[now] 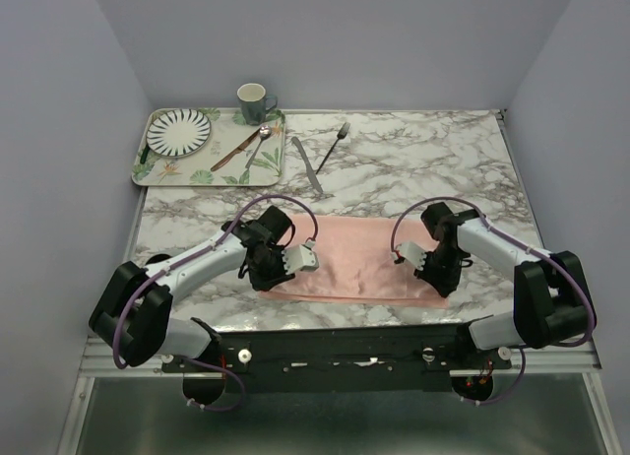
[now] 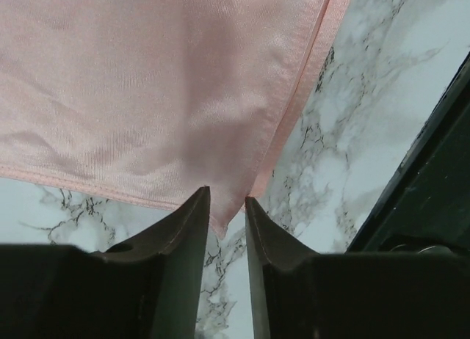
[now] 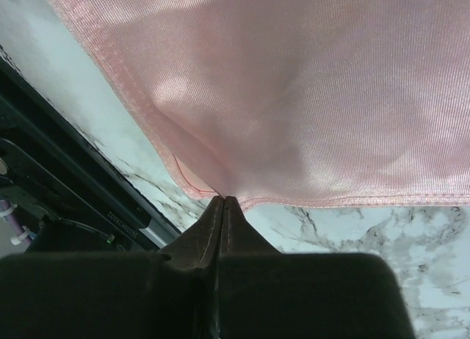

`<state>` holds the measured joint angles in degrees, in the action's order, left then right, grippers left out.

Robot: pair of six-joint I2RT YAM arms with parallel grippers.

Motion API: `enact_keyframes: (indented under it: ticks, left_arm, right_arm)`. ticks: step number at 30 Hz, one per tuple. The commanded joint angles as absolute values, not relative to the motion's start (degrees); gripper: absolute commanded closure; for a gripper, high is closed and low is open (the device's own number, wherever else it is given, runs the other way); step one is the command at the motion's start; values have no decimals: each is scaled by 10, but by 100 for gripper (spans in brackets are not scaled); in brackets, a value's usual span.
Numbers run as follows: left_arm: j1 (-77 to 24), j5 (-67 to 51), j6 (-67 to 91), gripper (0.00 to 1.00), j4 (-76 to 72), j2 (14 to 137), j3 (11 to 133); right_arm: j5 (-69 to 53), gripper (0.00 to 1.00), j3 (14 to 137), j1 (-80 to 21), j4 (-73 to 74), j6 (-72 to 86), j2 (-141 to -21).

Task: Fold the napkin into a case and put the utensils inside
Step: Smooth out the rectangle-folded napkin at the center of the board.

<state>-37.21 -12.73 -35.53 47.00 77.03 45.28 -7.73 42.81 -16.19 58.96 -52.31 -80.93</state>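
- The right gripper sits nearest its wrist camera. Its two dark fingers are pressed flat together with no gap, pinching a hemmed corner of the napkin at their very tips.
- The left gripper has its fingers a narrow slot apart. Another corner of the napkin dips into that slot between the tips, but they are not clamped on it.
- From above, the napkin is a flat salmon-pink rectangle on the marble table. Its long axis runs straight from the left gripper to the right gripper, and its short sides lie at the two tools.
- The cloth fills the space between the grippers, and each one meets it at an end on the arms' side.
- The knife lies on bare marble beyond the left gripper, well apart from it. Its long axis slants from far-left to near-right.
- The fork lies just right of the knife and past the napkin's far edge. Its tines point away from the grippers and its handle angles back toward the knife.
- Farther beyond the left gripper is a floral tray. It carries a striped plate, a spoon and a brown-handled utensil.
- A mug stands at the tray's far edge.
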Motion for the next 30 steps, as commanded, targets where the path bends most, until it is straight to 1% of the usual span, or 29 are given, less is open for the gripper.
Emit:
enact_keyframes:
  ticks: [1, 6, 7, 8, 17, 24, 25, 26, 27, 28, 30]
  left_arm:
    - [-376, -112, -361, 75, 468, 756, 445]
    - [-379, -119, -361, 93, 483, 744, 450]
    - [-380, -122, -360, 99, 489, 743, 451]
    - [-379, -124, -360, 100, 490, 740, 450]
    - [-387, -146, -361, 100, 516, 716, 449]
    - [-392, -141, -356, 100, 514, 717, 446]
    - [-392, -136, -352, 100, 505, 718, 445]
    - [-392, -132, -352, 95, 502, 717, 444]
    - [-392, -129, -352, 91, 499, 715, 444]
    - [-393, -124, -352, 82, 493, 715, 443]
    - [-393, -121, -352, 71, 490, 719, 443]
  right_arm:
    - [-70, 99, 438, -166, 593, -526, -811]
    - [-75, 99, 440, -166, 613, -540, -802]
    - [-76, 99, 441, -166, 616, -541, -799]
    - [-79, 99, 443, -167, 621, -541, -798]
    - [-88, 99, 452, -166, 644, -557, -791]
    - [-103, 99, 458, -167, 659, -570, -794]
    - [-104, 99, 459, -167, 658, -570, -796]
    - [-104, 99, 460, -166, 658, -570, -799]
    - [-104, 99, 460, -167, 657, -568, -802]
    - [-105, 99, 461, -168, 657, -567, -804]
    - [-105, 99, 463, -170, 655, -565, -814]
